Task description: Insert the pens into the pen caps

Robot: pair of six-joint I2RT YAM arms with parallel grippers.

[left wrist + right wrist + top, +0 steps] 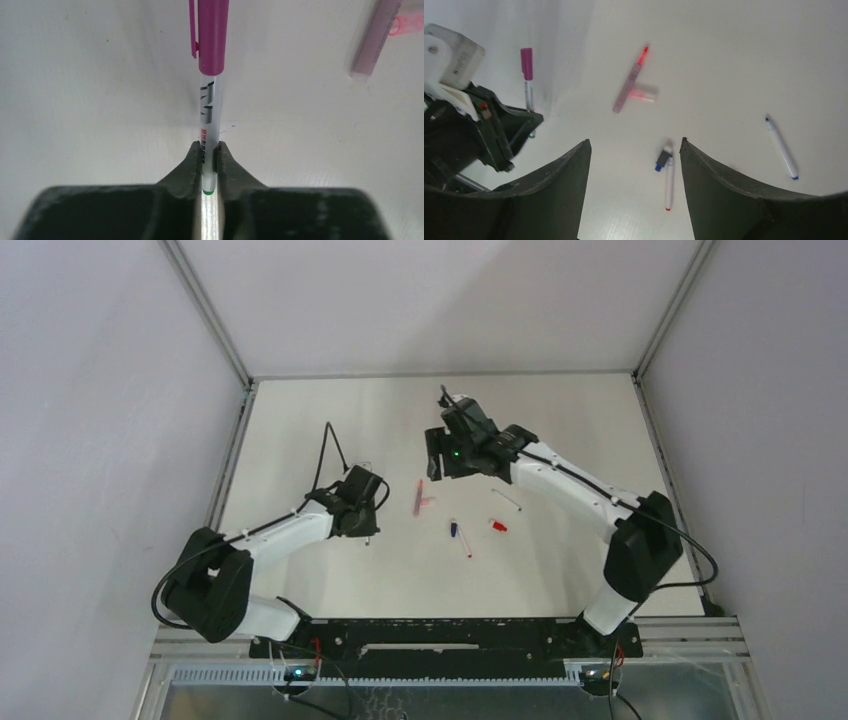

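My left gripper (209, 147) is shut on the tail of a white pen (209, 120) that wears a magenta-purple cap (212, 35); it also shows in the right wrist view (527, 82). My right gripper (634, 141) is open and empty, held above the table. Below it a blue cap (663, 160) lies against a white pen with a red end (668, 185). A pinkish-red pen (628, 90) lies beside a pink cap (644, 93). A white pen with a blue tip (782, 148) lies to the right. A red cap (497, 526) lies on the table.
The white table (560, 430) is walled in by pale panels with metal corner posts. The left gripper (358, 502) and the right gripper (438, 458) stand about a hand's width apart, with the loose pens and caps between and in front of them.
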